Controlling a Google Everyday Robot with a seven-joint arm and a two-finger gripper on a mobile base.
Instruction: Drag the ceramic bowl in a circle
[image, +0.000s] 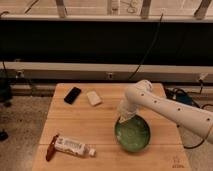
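the green ceramic bowl (134, 136) sat upright on the wooden table (100, 122), in the right half of the top and close to the near edge. its inside was glossy and mottled green, and nothing could be made out in it.

the gripper (124, 117) was down at the bowl's far left rim, pointing downward and meeting the rim or just inside it. how far open it was, and whether it had actual hold of the rim, could not be told from this view. the white arm (172, 111) came in from the right edge, ran up and leftward over the table's right side, and bent down at a rounded wrist joint above the bowl.

on the far part of the table lay a black phone (72, 95), and just to its right a small white block (94, 98), the two apart from each other and well apart from the bowl. near the front left corner a bottle (74, 147) with a white label lay on its side, with a dark red packet (50, 149) just beside its left end.

behind the table a black cable (150, 47) hung down across the dark wall.
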